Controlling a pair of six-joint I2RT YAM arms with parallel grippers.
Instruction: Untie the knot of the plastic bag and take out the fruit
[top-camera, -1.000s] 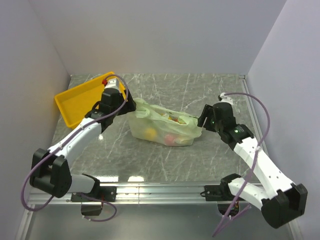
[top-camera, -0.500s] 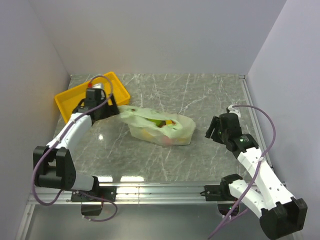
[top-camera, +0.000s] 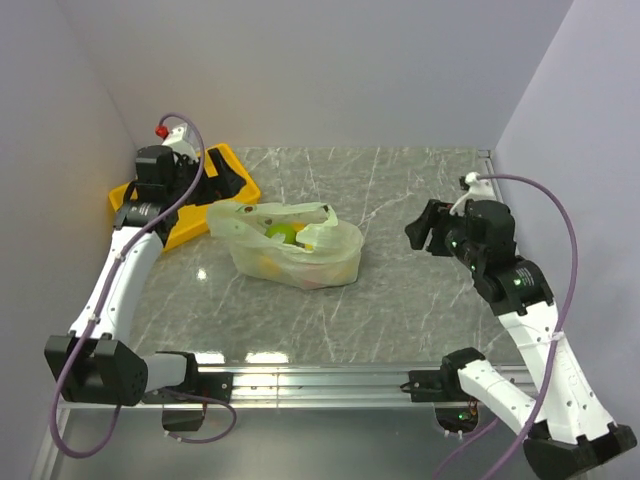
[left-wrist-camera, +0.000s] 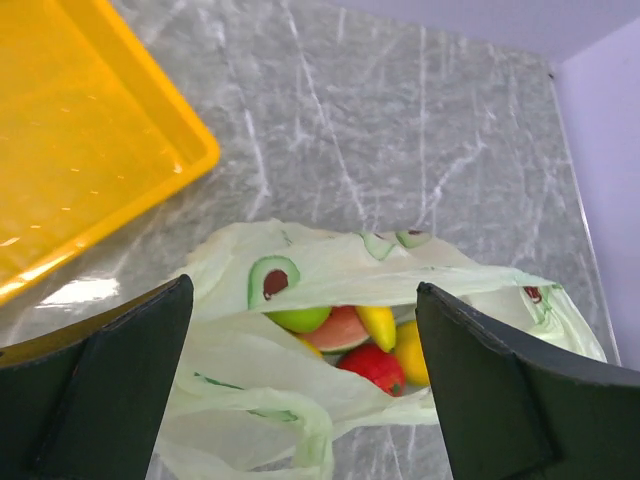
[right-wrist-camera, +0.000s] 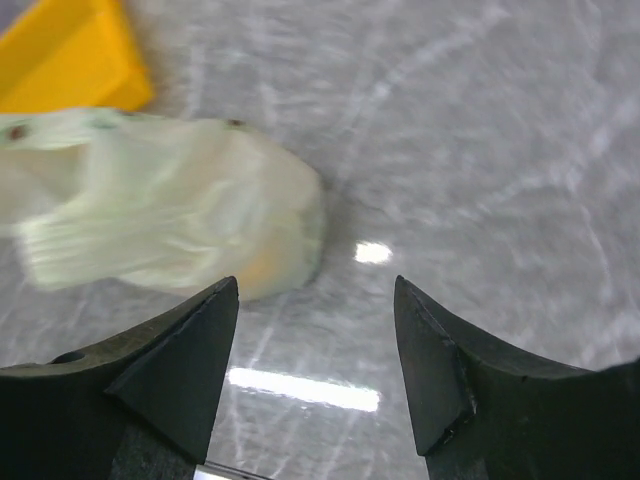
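The pale green bag (left-wrist-camera: 340, 262) has avocado pictures. The fruit (left-wrist-camera: 372, 366) is red, green and yellow. The tray (left-wrist-camera: 90, 130) is yellow.

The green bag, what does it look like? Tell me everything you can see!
The plastic bag is thin, crinkly and pale see-through green, with little avocado pictures on it. It lies slumped on the grey marble table, next to the yellow tray. Its top gapes open, and fruit shows inside: green, red and yellow pieces. The left hand and right hand are both open and not touching it.
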